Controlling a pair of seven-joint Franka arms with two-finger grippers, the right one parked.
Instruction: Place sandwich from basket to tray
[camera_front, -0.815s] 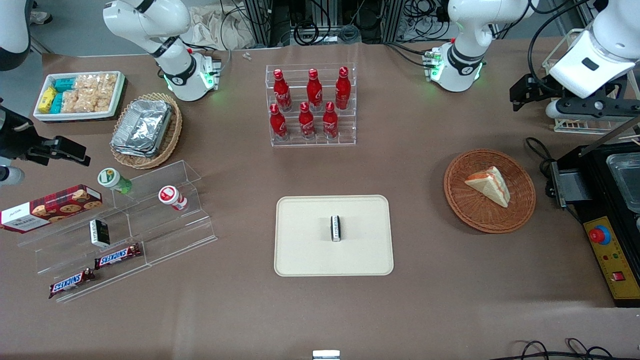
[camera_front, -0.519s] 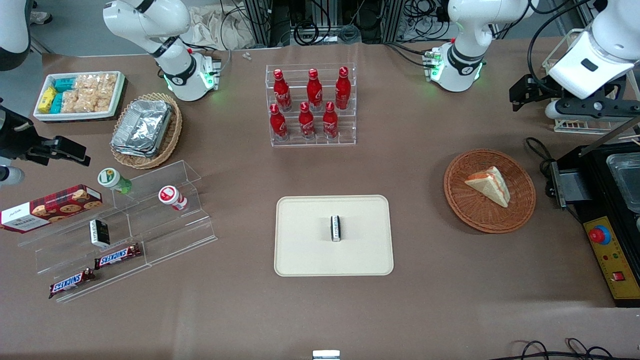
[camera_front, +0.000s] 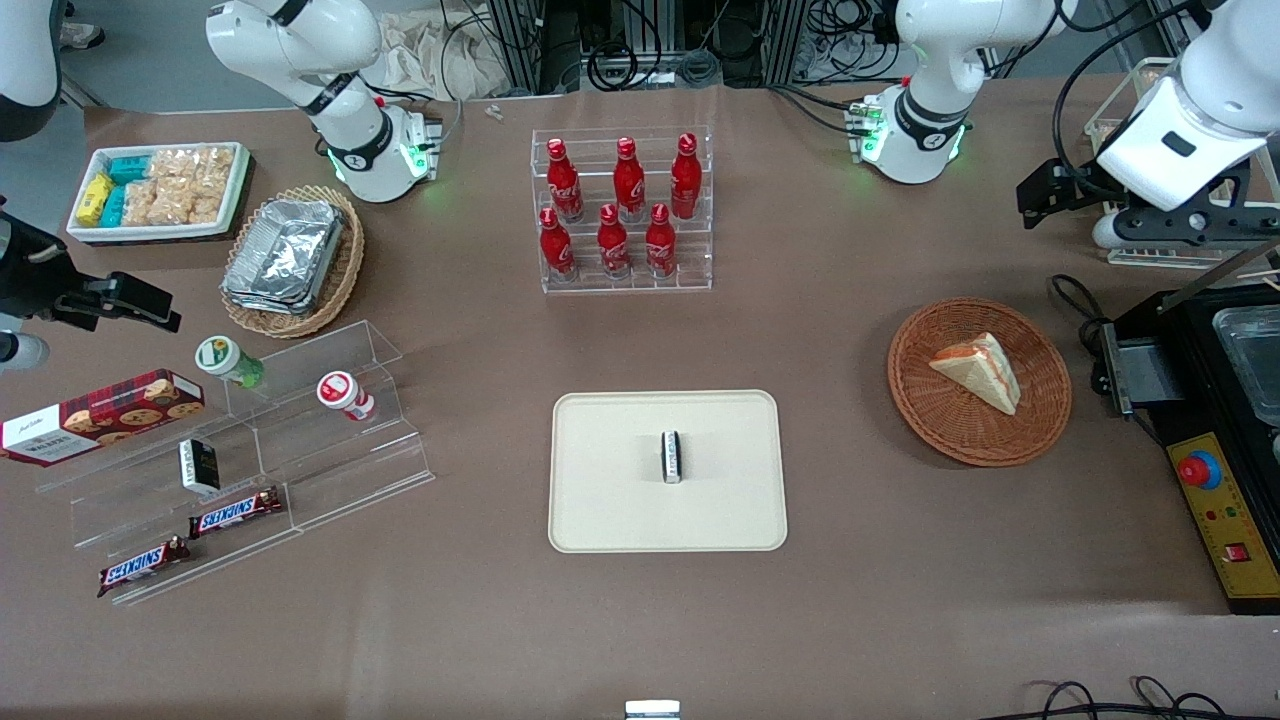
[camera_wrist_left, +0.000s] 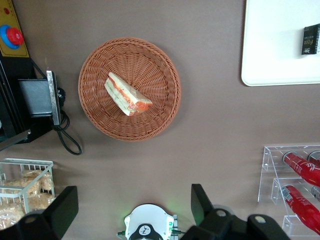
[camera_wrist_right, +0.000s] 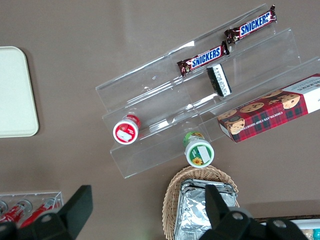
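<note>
Sandwich (camera_front: 978, 372) (camera_wrist_left: 126, 94): triangular wedge, pale white bread, orange-red and green filling layers, lies on its side inside basket.

Basket (camera_front: 1040, 425) (camera_wrist_left: 160, 70): round, shallow, reddish-brown wicker, toward working arm's end of table, holds only sandwich.

Tray (camera_front: 610, 510) (camera_wrist_left: 270, 55): flat cream-beige rectangle, rounded corners, low rim, well apart from basket, mid table, small dark packet standing on it.

Gripper (camera_wrist_left: 134, 210): high above table, fingers spread wide, holds nothing.

tool (camera_wrist_left: 132, 217) – left arm | lowered slightly – high above table
</note>
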